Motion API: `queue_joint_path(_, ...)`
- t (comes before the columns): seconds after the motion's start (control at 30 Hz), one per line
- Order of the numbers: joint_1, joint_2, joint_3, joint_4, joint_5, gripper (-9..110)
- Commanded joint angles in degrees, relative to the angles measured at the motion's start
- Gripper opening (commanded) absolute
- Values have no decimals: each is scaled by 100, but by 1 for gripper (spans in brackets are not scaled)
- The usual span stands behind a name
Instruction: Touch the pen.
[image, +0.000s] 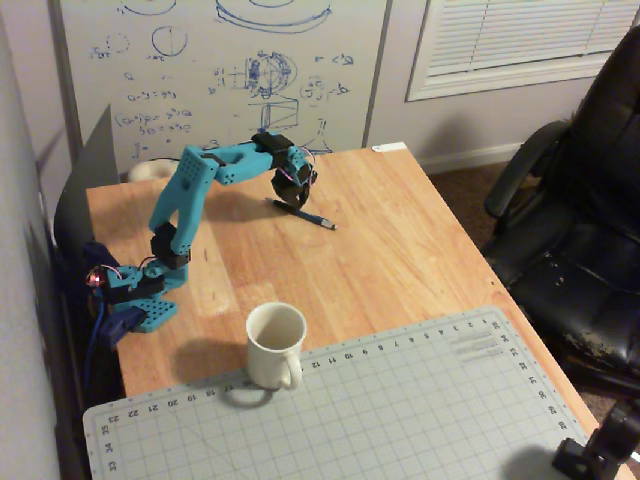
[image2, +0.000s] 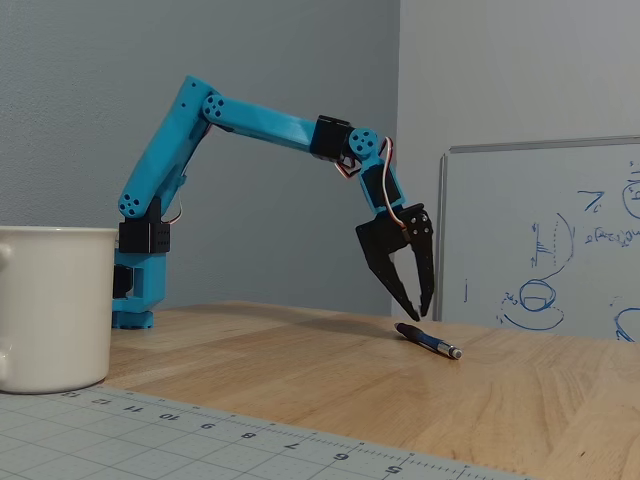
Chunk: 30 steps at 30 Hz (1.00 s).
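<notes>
The pen (image: 318, 220) lies flat on the wooden table (image: 400, 250), thin and dark with a blue-grey section; in the fixed view (image2: 428, 341) it points toward the right front. My gripper (image2: 420, 313) has black fingers on a blue arm (image: 190, 200) and points down over the pen's far end. Its jaws stand slightly apart with nothing between them. In the fixed view the fingertips hang just above the pen's end, and I cannot tell whether they touch it. In the overhead view my gripper (image: 291, 203) covers the pen's left part.
A white mug (image: 275, 345) stands at the front of the table, on the edge of a grey cutting mat (image: 400, 410). A whiteboard (image: 230, 70) stands behind the table. A black office chair (image: 580, 220) is to the right. The arm's base (image: 140, 300) sits at the left edge.
</notes>
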Motion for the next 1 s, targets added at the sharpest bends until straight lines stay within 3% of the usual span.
queue_joint_path(0.0, -35, 35, -633, -105, 26, 1)
queue_joint_path(0.97, -44, 79, -1002, -105, 26, 1)
